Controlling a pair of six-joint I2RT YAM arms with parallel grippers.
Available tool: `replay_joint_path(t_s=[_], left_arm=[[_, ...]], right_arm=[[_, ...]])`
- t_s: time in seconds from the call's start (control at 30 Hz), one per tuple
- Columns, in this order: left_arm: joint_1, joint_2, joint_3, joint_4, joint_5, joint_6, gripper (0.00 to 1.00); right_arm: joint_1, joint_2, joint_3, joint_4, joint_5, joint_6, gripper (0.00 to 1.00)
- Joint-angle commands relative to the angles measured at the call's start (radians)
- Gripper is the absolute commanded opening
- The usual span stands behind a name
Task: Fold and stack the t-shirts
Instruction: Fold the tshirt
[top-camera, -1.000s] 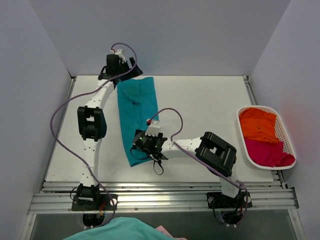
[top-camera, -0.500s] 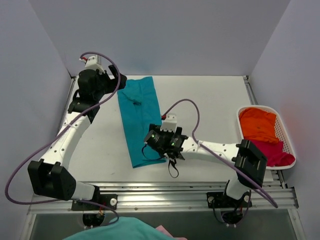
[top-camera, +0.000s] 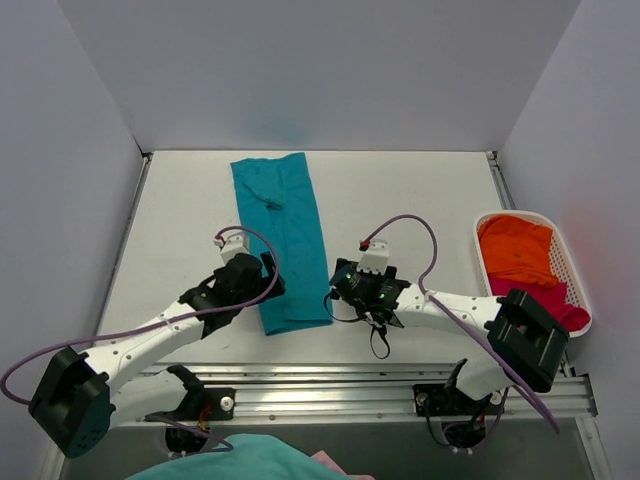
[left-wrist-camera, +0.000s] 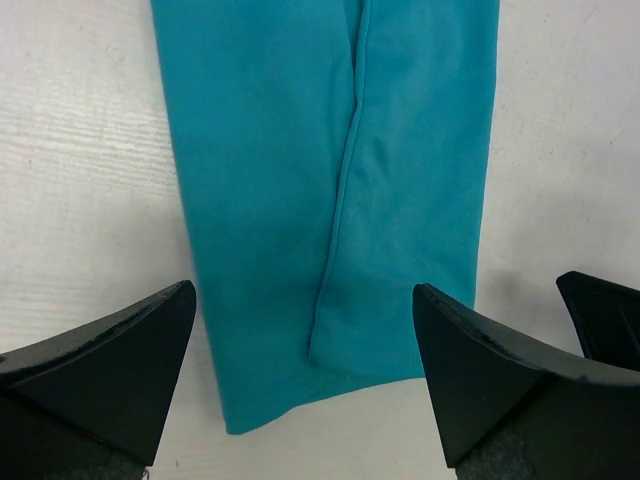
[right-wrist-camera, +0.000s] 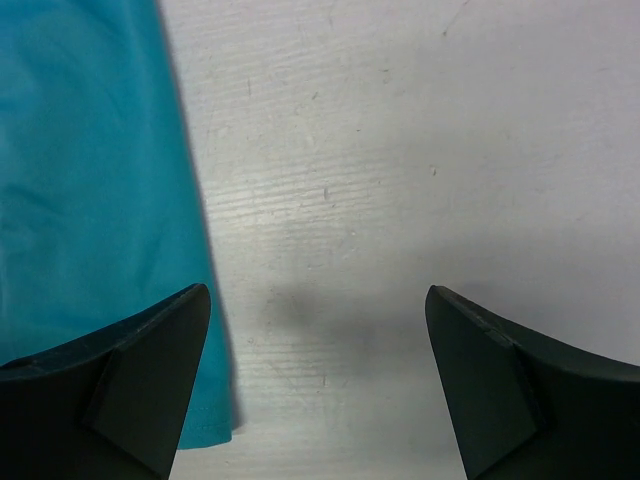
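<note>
Overhead and wrist views of a white worktop (top-camera: 420, 190) with the teal-turquoise t-shirt (top-camera: 280, 240) as reference. The shirt lies flat, folded into a long narrow strip that runs from the far edge of the worktop toward the arms. To the left of the strip's near end, the left arm (top-camera: 150, 335) reaches in low across the worktop. The left jaws stand spread wide at the near left edge of the strip. In the left wrist view the two dark fingers (left-wrist-camera: 120, 350) flank the near end of the shirt, and a lengthwise fold edge runs between them. Whether either finger touches the cloth cannot be told. Just right of the strip's near end, the right arm (top-camera: 460, 310) brings the right jaws beside the cloth, also spread. In the right wrist view the gap between them lies over bare worktop, with the shirt's right edge passing by the left finger. Nothing is held in either pair. Well to the right of the teal shirt, at the worktop's right edge, stands a white lattice basket (top-camera: 570, 268). It holds the orange t-shirt (top-camera: 515, 250) at its far end and the magenta-red t-shirt (top-camera: 545, 300) at its near end, both crumpled.
</note>
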Motion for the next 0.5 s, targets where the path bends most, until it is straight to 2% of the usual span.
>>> replay_joint_path(t_s=[0.0, 0.33, 0.37, 0.47], left_arm=[[-0.05, -0.074, -0.028, -0.039, -0.11, -0.154, 0.99], [-0.17, -0.207, -0.174, -0.189, -0.091, -0.325, 1.0], [-0.176, -0.221, -0.187, -0.188, -0.084, -0.345, 0.94], [-0.191, -0.229, -0.23, -0.165, -0.08, -0.377, 0.93]], right_arm=[[0.004, -0.051, -0.037, 0.114, -0.045, 0.006, 0.84], [-0.002, -0.026, -0.062, 0.154, -0.05, 0.024, 0.83], [-0.003, -0.023, -0.065, 0.159, -0.05, 0.026, 0.83], [-0.008, -0.008, -0.065, 0.173, -0.053, 0.023, 0.83]])
